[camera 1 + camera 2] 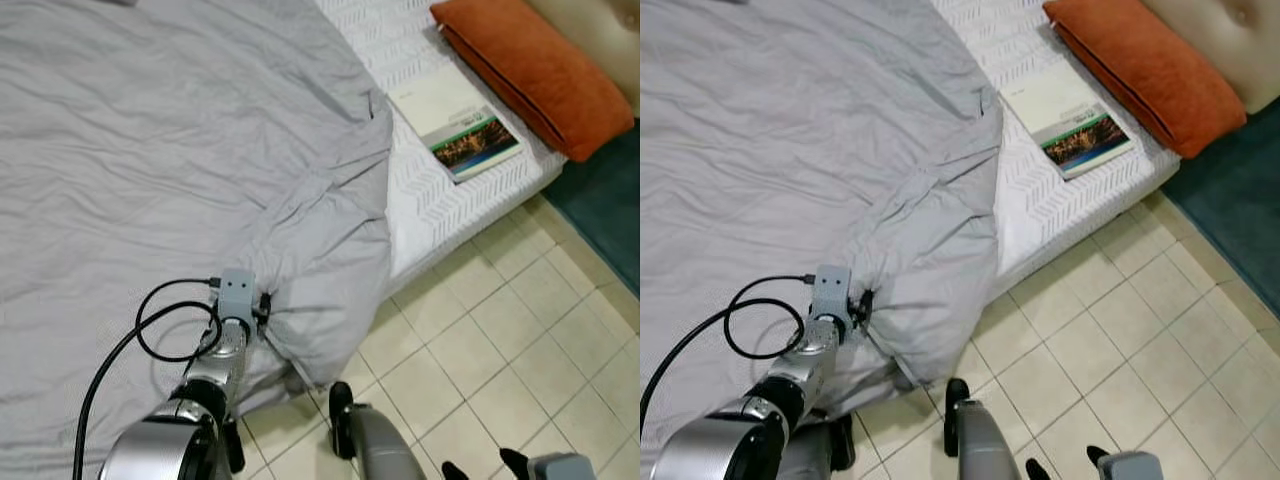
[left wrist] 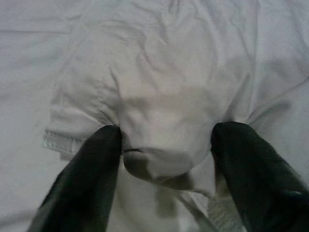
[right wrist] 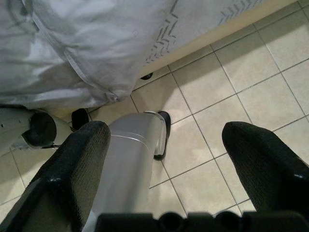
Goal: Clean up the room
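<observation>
We press our left gripper [image 2: 166,145] into the grey duvet [image 1: 170,150] at the corner of the bed [image 1: 440,195], fingers [image 2: 89,169] spread with a bunched fold caught between them but not yet clamped. The duvet covers most of the mattress, though this corner hangs crumpled toward the tiled floor [image 1: 500,360]. A book [image 1: 455,122] and an orange pillow [image 1: 545,65] lie uncovered. Our right gripper [image 3: 166,169] hangs idle above the tiles, fingers wide apart. We judge the tidying barely begun.
</observation>
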Controlling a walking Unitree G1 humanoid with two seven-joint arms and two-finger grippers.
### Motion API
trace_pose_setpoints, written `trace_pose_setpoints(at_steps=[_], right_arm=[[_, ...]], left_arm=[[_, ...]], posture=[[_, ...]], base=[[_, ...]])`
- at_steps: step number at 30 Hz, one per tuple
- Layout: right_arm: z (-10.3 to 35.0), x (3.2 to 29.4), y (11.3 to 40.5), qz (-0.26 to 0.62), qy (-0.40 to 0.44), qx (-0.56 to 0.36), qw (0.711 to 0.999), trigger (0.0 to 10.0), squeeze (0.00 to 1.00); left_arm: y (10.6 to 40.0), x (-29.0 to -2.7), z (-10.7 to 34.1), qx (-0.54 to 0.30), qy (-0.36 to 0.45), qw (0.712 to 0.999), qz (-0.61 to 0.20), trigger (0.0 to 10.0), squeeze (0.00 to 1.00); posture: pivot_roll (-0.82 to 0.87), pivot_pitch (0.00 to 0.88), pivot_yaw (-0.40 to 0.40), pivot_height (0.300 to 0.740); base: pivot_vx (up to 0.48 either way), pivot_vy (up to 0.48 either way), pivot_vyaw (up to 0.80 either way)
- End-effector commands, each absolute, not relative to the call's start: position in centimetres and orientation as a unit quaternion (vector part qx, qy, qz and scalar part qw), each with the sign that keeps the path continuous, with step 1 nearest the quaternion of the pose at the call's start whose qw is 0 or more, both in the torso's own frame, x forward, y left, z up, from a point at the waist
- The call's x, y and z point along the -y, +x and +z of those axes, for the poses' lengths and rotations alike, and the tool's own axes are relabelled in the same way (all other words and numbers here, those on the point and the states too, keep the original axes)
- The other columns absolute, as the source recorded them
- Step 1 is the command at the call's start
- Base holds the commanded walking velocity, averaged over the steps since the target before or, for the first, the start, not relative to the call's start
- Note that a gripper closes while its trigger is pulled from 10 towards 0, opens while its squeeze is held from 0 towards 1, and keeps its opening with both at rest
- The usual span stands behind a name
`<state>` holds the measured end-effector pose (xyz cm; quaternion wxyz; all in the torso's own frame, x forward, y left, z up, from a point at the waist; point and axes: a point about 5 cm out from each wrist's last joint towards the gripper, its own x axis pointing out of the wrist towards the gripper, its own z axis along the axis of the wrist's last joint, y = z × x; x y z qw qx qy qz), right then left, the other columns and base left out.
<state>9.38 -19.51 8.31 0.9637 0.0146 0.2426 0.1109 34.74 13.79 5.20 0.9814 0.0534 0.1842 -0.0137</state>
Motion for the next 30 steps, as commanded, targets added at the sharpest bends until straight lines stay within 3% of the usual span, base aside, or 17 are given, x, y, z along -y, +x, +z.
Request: trace_pose_setpoints(at_steps=[1, 12, 27, 28, 30], right_arm=[[8.1, 20.3, 8.2, 0.094, 0.010, -0.272, 0.958, 10.0, 0.00], [7.9, 20.0, 7.9, 0.089, 0.017, -0.278, 0.956, 10.0, 0.00], [5.5, 17.9, 13.4, 0.099, 0.046, -0.228, 0.968, 10.0, 0.00], [5.5, 17.8, 14.0, 0.098, 0.047, -0.222, 0.969, 10.0, 0.00], [5.5, 17.7, 14.4, 0.097, 0.048, -0.215, 0.971, 10.0, 0.00]], left_arm=[[33.9, -13.6, 3.9, -0.213, 0.049, 0.976, -0.019, 0.0, 0.00], [34.1, -12.7, 4.4, -0.195, 0.025, 0.980, -0.041, 0.0, 0.00], [34.2, -11.0, 4.8, -0.180, 0.045, 0.975, -0.119, 0.3, 0.00], [34.3, -10.9, 5.0, -0.173, 0.042, 0.976, -0.123, 10.0, 0.00], [34.4, -10.8, 5.2, -0.167, 0.038, 0.977, -0.127, 10.0, 0.00]], posture=[[-0.54, 0.540, -0.135, 0.740], [-0.52, 0.528, -0.122, 0.740], [-0.38, 0.385, 0.006, 0.740], [-0.37, 0.355, 0.022, 0.740], [-0.37, 0.350, 0.024, 0.740]], base=[[0.000, 0.000, 0.00], [0.000, 0.000, 0.00], [0.000, 0.000, 0.00], [0.000, 0.000, 0.00], [0.000, 0.000, 0.00]])
